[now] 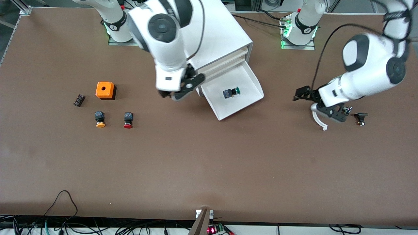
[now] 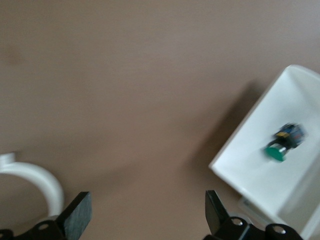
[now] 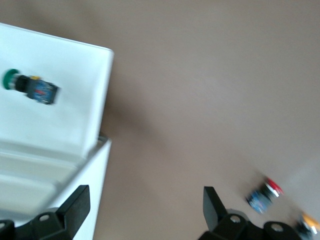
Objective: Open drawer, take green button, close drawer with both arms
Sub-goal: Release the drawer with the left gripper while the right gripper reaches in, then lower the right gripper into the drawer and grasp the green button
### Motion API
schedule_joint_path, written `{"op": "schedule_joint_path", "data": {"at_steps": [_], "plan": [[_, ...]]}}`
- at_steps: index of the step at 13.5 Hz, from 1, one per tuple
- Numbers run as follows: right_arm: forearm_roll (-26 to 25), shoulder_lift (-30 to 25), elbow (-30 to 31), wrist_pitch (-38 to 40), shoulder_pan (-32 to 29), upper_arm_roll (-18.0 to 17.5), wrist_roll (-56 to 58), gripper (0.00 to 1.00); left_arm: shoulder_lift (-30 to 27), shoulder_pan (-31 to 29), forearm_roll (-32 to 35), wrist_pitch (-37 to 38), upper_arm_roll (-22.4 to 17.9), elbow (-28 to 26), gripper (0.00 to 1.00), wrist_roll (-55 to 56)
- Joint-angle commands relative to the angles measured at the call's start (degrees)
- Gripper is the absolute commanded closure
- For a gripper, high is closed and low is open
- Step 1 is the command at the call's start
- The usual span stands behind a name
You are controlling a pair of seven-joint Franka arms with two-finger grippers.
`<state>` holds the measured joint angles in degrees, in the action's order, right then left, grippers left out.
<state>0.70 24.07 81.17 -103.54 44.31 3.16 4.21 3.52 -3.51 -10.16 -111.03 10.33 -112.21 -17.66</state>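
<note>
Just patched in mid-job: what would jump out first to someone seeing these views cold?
The drawer, lowest in the white cabinet, stands pulled open with the green-capped button lying inside. The right gripper hangs open beside the drawer at the cabinet's front corner; the left gripper is open, over the table by a white curved part toward the left arm's end. An orange box sits toward the right arm's end.

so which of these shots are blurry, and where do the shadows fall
Front view: sharp, except the right claw, smeared beside the open lowest white plastic drawer. Left wrist view: soft; the small green-capped push button is smeared and the drawer casts a shadow on the brown table. Right wrist view: blurred throughout.
</note>
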Motion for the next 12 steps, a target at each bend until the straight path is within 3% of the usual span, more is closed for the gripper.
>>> {"op": "schedule_joint_path", "data": {"at_steps": [1,4,7,10,12], "plan": [[1.2,6.0,-6.3,-2.1,0.0,-3.0,16.9,0.00,-2.0,0.3,12.7,10.2,0.0,8.5,0.00,2.1],[3.9,10.5,-12.5,-2.7,1.1,-5.6,29.9,0.00,-2.2,0.3,15.5,13.0,-2.9,14.6,0.00,1.4],[3.3,12.0,-13.2,-3.1,1.2,-8.4,35.0,0.00,-2.3,0.4,15.5,14.4,-4.6,15.3,0.00,1.3],[3.1,13.6,-13.1,-2.5,1.5,-8.6,41.7,0.00,-2.6,1.0,15.4,16.2,-4.5,16.2,0.00,12.3],[-0.4,14.2,-13.1,-2.9,1.9,-10.4,41.8,0.00,-2.5,1.0,15.2,15.7,-4.4,16.2,0.00,13.6]]}}
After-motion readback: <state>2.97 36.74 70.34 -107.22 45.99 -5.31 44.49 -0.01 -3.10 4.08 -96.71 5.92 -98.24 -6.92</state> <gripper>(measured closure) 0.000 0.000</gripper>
